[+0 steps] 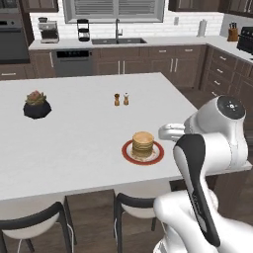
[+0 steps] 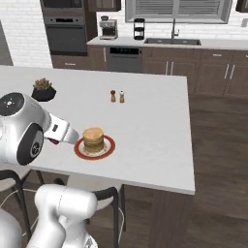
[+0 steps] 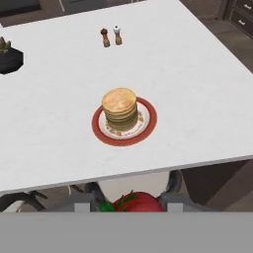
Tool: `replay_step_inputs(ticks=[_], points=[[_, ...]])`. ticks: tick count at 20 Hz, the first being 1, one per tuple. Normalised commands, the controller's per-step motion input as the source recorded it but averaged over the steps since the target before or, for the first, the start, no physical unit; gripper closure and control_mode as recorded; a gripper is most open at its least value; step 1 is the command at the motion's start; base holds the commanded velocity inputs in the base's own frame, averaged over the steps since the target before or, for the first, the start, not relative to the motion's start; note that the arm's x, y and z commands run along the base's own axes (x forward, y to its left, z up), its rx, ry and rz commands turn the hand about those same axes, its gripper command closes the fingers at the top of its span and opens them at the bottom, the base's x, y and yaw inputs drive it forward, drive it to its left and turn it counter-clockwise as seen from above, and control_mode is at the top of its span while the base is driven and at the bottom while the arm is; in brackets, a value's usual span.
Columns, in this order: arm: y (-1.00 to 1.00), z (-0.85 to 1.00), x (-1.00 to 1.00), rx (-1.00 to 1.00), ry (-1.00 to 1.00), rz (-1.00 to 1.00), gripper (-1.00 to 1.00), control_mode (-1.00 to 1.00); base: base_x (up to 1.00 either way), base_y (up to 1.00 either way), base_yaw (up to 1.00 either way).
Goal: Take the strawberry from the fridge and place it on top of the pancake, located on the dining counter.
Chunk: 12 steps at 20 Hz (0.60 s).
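Observation:
The strawberry [image 3: 138, 202], bright red with green leaves, sits between my dark fingers [image 3: 170, 197] at the bottom of the hand view; my gripper [image 3: 132, 202] is shut on it. It is held off the near edge of the white dining counter [image 1: 74, 133], short of the pancake [image 3: 119, 106]. That golden stack [image 1: 143, 143] rests on a red-rimmed plate [image 1: 127, 154] near the counter's front edge. In the right base view my white hand [image 2: 63, 131] hovers just left of the pancake [image 2: 93, 139]. The fridge is out of view.
A black pot with a plant [image 1: 36, 106] stands at the counter's left. Two small shakers [image 1: 121, 99] stand behind the plate. Black-backed stools [image 1: 34, 222] are tucked under the front edge. The wall countertop with a sink [image 1: 118, 42] runs along the back.

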Motion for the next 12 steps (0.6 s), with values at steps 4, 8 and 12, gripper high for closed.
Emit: replay_step_inputs(ticks=[4,8,12], points=[[0.0,-0.07,1.0,0.0,0.35,0.0,1.0,-1.0,0.0,0.0,0.0],[0.0,-0.24,0.94,0.0,0.3,0.0,1.0,-1.0,0.0,0.0,0.0],[0.0,-0.31,0.79,0.0,0.15,0.03,1.0,-1.0,0.0,0.0,0.0]])
